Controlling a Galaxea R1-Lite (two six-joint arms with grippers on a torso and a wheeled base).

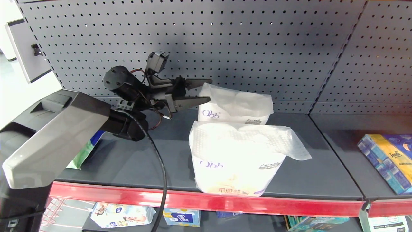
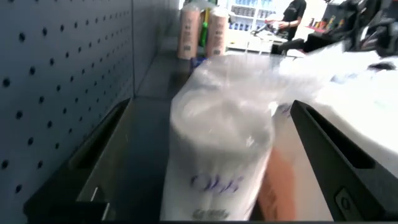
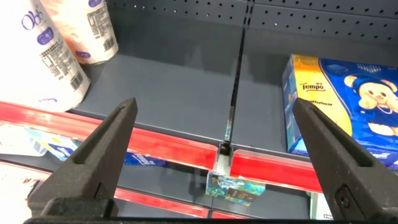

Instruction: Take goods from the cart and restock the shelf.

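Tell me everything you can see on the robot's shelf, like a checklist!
Surface: grey metal shelf with a red front strip.
Job's things: two white plastic-wrapped packs of paper rolls stand upright. The front pack is near the front edge, and the rear pack is behind it, nearer the back.
Clutter: blue and yellow box of tissues on the next section to the right; green packet under the left arm.
Grippers: left gripper open, fingers either side of the rear pack's top; right gripper open, holding nothing.
Cables: black cable hangs from the left arm over the shelf's front.
Surroundings: grey pegboard wall behind; colourful packets on the lower shelf.
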